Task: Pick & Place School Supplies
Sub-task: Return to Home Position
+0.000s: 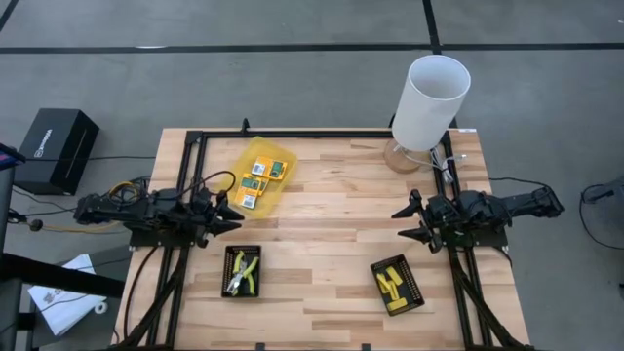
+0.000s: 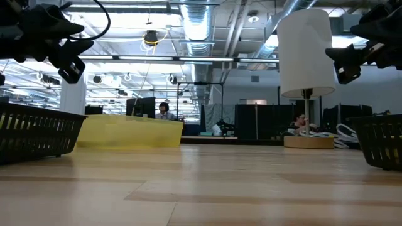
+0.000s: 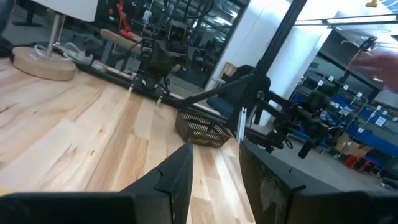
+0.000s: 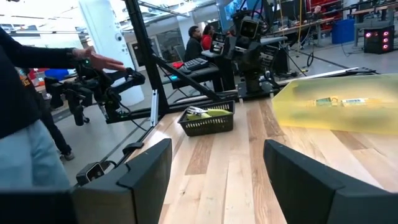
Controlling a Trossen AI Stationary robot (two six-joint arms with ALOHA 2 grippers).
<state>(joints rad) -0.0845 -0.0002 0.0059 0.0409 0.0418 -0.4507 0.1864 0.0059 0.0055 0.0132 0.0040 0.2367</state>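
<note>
- School-supply packets [image 1: 255, 183], small, flat, yellow and green, lie together inside the translucent yellow container [image 1: 265, 148], which sits at ten o'clock from the middle of the table [image 1: 331, 195].
- The plier-like tool [image 1: 241, 274] with yellow-green handles lies in the left black tray [image 1: 226, 263] at eight o'clock. In my right wrist view its handles show just above the tray's mesh rim.
- The yellow erasers [image 1: 392, 284] lie bunched in the right black tray [image 1: 411, 285] at four o'clock. I cannot count them.
- My left gripper [image 1: 234, 216] hovers at nine o'clock, between the container and the left tray, pointing toward three o'clock. Its fingers are a little apart and empty.
- My right gripper [image 1: 403, 222] hovers at three o'clock, pointing toward nine. Its fingers are spread wide and empty.
- The two grippers face each other across bare wood, well apart. In the low view both hang high above the tabletop.
- A white-shaded lamp [image 1: 429, 102] on a round wooden base stands at one o'clock, near my right arm.
- A person [image 4: 25, 93] in a dark sleeve stands beyond the table's nine o'clock side, one hand [image 4: 102, 61] held out toward another robot arm off the table. I cannot tell whether it touches.
</note>
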